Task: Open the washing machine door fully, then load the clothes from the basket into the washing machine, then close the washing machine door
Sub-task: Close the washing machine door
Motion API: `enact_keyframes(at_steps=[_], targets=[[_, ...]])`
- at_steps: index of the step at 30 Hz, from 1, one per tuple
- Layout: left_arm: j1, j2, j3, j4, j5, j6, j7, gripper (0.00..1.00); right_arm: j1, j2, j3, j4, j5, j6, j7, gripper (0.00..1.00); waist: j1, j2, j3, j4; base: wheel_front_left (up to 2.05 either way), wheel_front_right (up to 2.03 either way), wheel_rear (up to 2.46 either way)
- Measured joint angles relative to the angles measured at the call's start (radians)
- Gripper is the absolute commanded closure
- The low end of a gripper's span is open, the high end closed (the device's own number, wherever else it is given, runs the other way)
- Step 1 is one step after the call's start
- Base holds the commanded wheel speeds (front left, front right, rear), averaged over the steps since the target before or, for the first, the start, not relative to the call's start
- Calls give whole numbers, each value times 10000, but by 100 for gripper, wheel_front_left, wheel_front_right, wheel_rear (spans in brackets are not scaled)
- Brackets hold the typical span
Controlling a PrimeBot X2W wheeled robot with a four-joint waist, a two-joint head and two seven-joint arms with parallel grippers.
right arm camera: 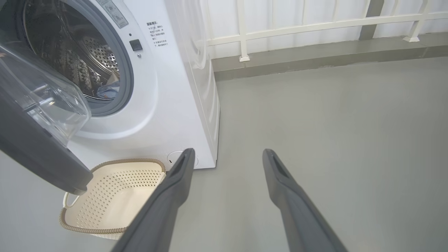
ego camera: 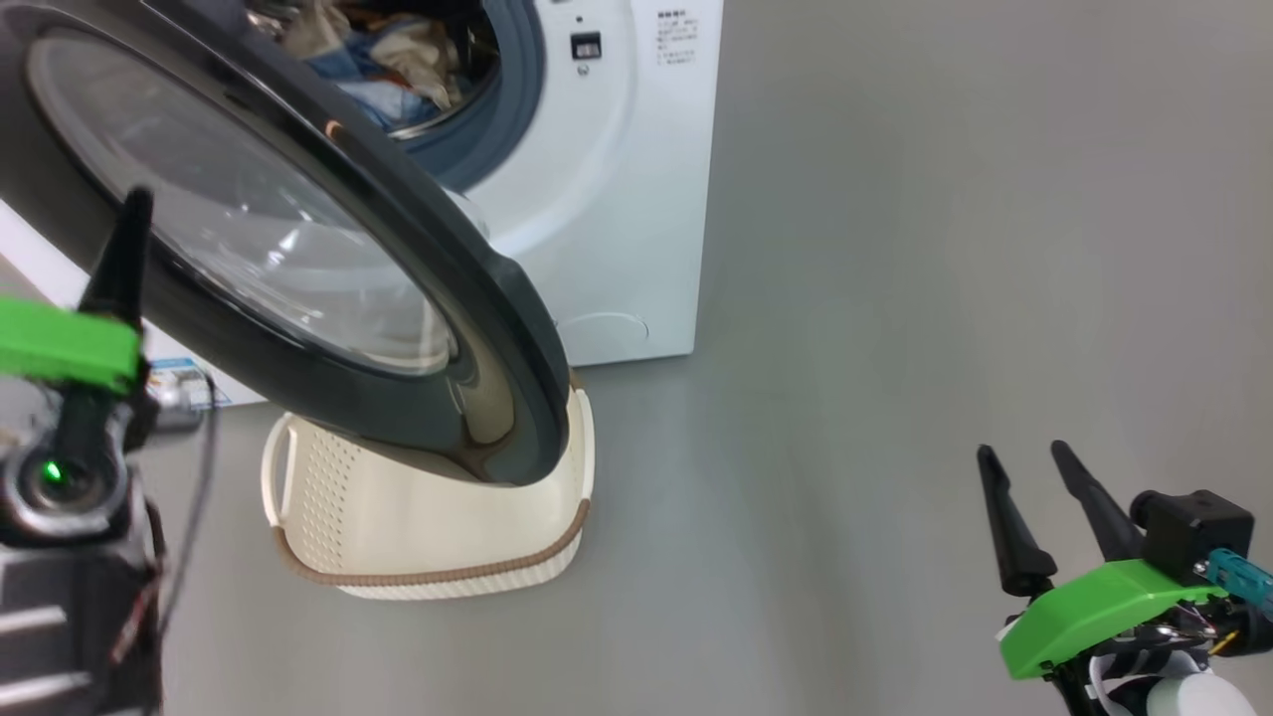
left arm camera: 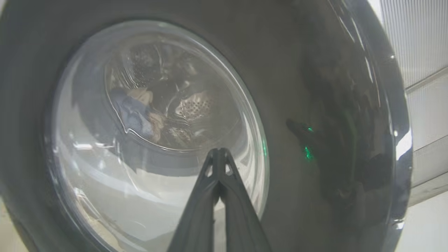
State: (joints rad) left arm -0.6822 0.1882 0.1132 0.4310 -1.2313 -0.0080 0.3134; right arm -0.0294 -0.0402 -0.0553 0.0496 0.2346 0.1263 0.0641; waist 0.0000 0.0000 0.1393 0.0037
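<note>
Left wrist view: the left gripper (left arm camera: 218,154), pinched together, points at the glass of the half-open washing machine door (left arm camera: 315,87) at 12 o'clock, where a push could skid off the slick bulge.

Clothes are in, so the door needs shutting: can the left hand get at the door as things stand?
Probably yes. The shut left hand points straight at the outer face of the door, with nothing between them. Whether it is touching the door, I cannot tell.
</note>
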Motion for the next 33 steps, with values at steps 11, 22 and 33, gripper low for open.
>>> enact_keyframes(at_steps=[11,22,33], targets=[[2988,690,-1647,-1352,4539,802,-3375,0,440,8,-322,-65,-82,0,-23,0,-1,0,-785,203,0,0,0],[6183,1231,-2915,-2763,7611,2475,-4901,0,874,12,-359,-242,-192,0,142,0,-1,0,-1349,146,0,0,0],[8208,1198,-3020,-3847,7935,3170,-5089,0,1182,13,-441,-422,-259,0,240,0,0,0,-1515,151,0,0,0]])
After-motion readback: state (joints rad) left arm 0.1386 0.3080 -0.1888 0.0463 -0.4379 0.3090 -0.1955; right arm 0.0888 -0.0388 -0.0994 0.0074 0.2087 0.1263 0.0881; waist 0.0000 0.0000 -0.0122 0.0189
